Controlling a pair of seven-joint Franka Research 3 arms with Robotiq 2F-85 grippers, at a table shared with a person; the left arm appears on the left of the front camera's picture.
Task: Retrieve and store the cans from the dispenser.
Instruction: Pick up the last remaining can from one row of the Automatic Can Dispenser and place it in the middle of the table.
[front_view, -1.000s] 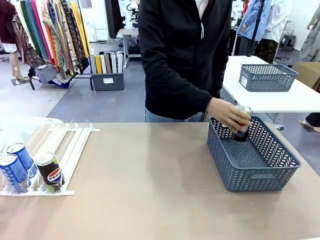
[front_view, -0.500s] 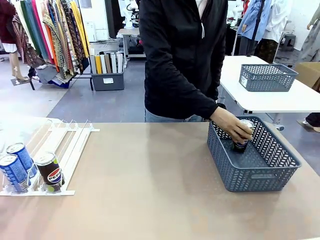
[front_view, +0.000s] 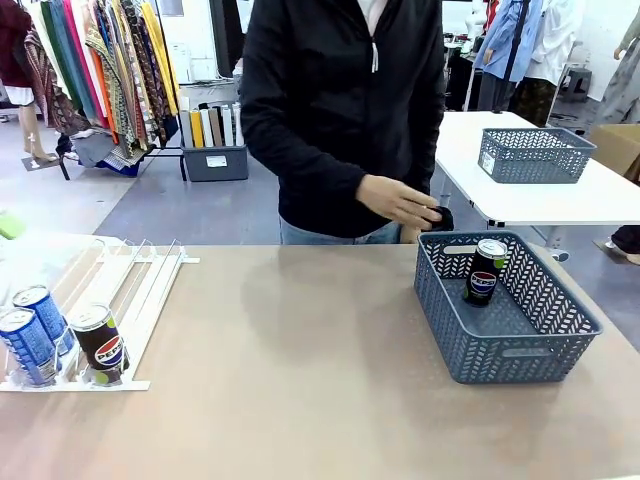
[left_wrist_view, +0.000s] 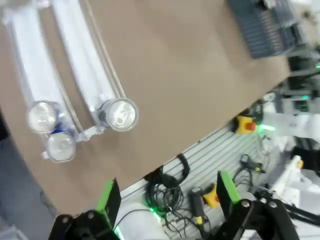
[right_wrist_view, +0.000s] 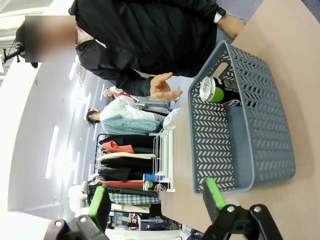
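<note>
The dispenser (front_view: 130, 290) lies at the table's left end, with two blue cans (front_view: 32, 330) and a black Pepsi can (front_view: 98, 342) against its front stops. Another black Pepsi can (front_view: 486, 272) stands upright in the grey-blue basket (front_view: 510, 350) at the right. The person's empty hand (front_view: 400, 205) hovers above the basket's far left corner. My left gripper (left_wrist_view: 167, 192) is open, high above the dispenser (left_wrist_view: 80, 65), looking down on three silver can tops (left_wrist_view: 119, 114). My right gripper (right_wrist_view: 157, 197) is open, apart from the basket (right_wrist_view: 210, 140) and the can (right_wrist_view: 217, 91) in it.
The brown table (front_view: 300, 360) lies bare between dispenser and basket. A second lattice basket (front_view: 533, 153) sits on a white table at the back right. In the left wrist view, cables and a yellow button box (left_wrist_view: 242, 125) lie beyond the table's near edge.
The person set the black can down in the basket, let go of it, and drew the hand back up and to the left. The person's body has shifted left.
</note>
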